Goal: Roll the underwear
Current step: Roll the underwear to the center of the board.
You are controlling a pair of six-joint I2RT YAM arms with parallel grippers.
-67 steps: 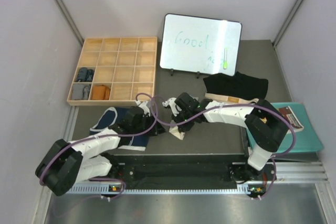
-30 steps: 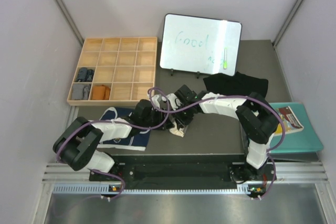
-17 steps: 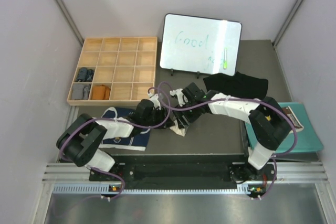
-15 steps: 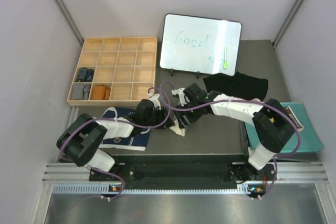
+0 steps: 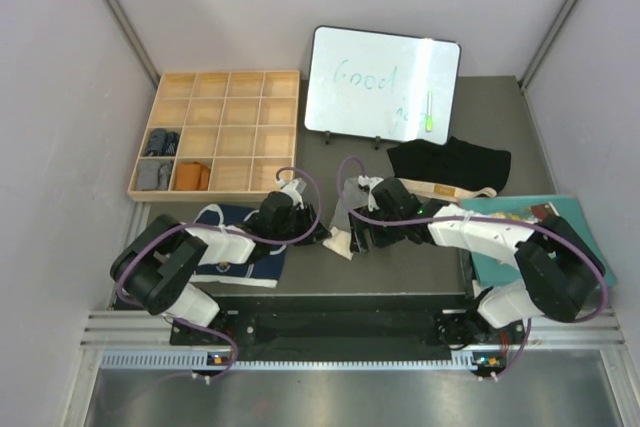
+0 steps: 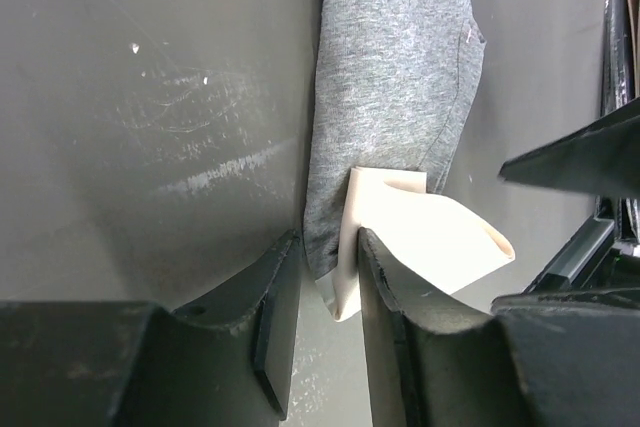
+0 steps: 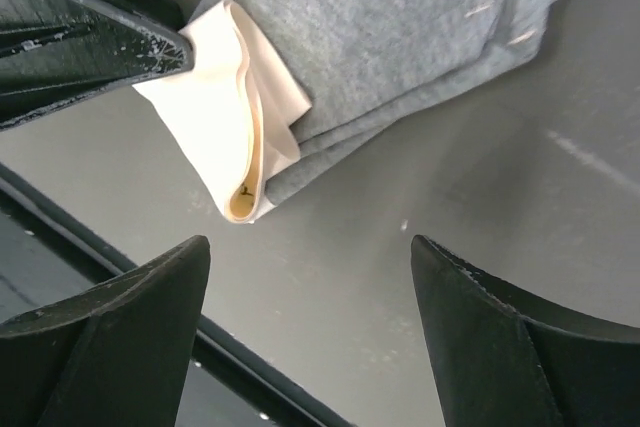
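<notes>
Left gripper (image 6: 325,332): narrow gap astride cream waistband (image 6: 420,237), clamp unclear | right gripper (image 7: 308,247): wide open, empty | grey briefs (image 6: 390,97): strip stretching straight away from left gripper, waistband end nearest

Tally on worktop (image 5: 420,272): 3 briefs, 1 tray (image 5: 230,75), 1 whiteboard (image 5: 380,85), 1 teal folder (image 5: 582,212).
Briefs are counted as 1 grey brief (image 6: 400,77), 1 navy brief (image 5: 255,265), 1 black brief (image 5: 450,160); 16 compts. are counted in tray, 3 filled: 1 dark roll (image 5: 160,140), 1 grey roll (image 5: 153,176), 1 orange roll (image 5: 190,176); 1 left gripper (image 6: 327,247), 1 right gripper (image 7: 305,247) are seen.
</notes>
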